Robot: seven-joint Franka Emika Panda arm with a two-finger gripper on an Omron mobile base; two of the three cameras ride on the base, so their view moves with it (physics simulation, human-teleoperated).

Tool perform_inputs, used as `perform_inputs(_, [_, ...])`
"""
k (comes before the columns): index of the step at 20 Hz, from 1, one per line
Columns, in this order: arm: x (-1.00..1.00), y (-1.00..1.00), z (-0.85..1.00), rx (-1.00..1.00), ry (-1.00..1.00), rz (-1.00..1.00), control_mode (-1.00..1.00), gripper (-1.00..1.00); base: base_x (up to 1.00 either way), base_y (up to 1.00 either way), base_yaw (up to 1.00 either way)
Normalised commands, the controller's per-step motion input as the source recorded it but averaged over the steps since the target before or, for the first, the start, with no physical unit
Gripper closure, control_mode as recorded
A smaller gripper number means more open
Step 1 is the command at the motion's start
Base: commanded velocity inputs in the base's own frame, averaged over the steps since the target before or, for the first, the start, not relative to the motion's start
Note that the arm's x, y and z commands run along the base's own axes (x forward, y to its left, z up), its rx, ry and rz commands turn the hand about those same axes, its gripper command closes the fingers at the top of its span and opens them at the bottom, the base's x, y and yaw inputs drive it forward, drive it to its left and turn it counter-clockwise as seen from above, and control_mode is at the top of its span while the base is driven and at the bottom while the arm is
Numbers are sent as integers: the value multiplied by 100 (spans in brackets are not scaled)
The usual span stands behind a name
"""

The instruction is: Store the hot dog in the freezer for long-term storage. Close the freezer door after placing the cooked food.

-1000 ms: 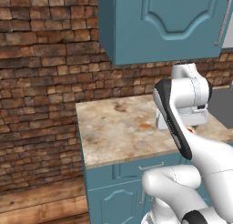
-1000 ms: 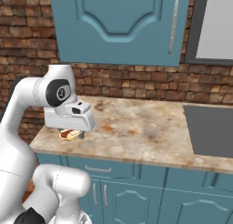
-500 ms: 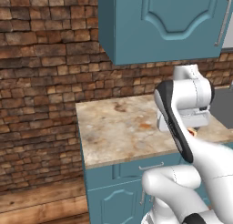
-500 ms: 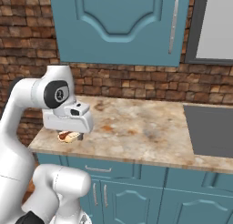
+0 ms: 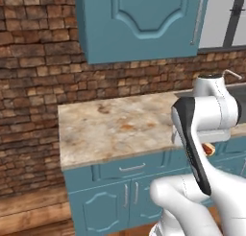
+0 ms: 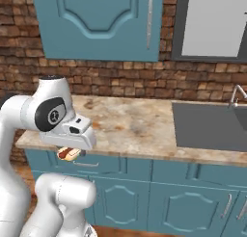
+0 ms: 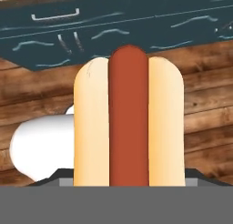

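The hot dog (image 7: 129,123), a tan bun with a red sausage down its middle, stands large in the hand view, seen against wooden floor and dark cabinet fronts. My gripper (image 6: 69,151) is shut on it, and the bun (image 6: 69,154) peeks out below the white hand, just in front of the counter edge. In the left base view the hot dog (image 5: 207,148) shows as an orange sliver under the hand. The fingers themselves are partly hidden by the hand and the bun. The freezer and the freezer door are out of view.
A marble counter (image 5: 110,129) runs over teal lower cabinets (image 5: 120,192), with a teal upper cabinet (image 5: 144,19) above and a brick wall behind. A dark sink (image 6: 207,125) with a faucet (image 6: 235,94) lies to the right. Wooden floor (image 7: 205,104) lies below.
The whole scene has slid left in both base views, so the camera has moved. The hot dog, still gripped, has come off the counter top to just in front of its edge.
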Motion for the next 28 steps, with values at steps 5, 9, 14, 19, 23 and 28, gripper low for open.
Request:
perform_inputs(5, [0,0,0,0,0,0,100,100,8,-87,-31])
perform_inputs(9, [0,0,0,0,0,0,100,100,4,-100,-61])
perform_inputs(14, [0,0,0,0,0,0,100,100,0,-100,-65])
perform_inputs(19, [0,0,0,0,0,0,100,100,0,-90,-66])
perform_inputs(23, [0,0,0,0,0,0,100,100,0,-81,-66])
perform_inputs(28, [0,0,0,0,0,0,100,100,6,-79,-72])
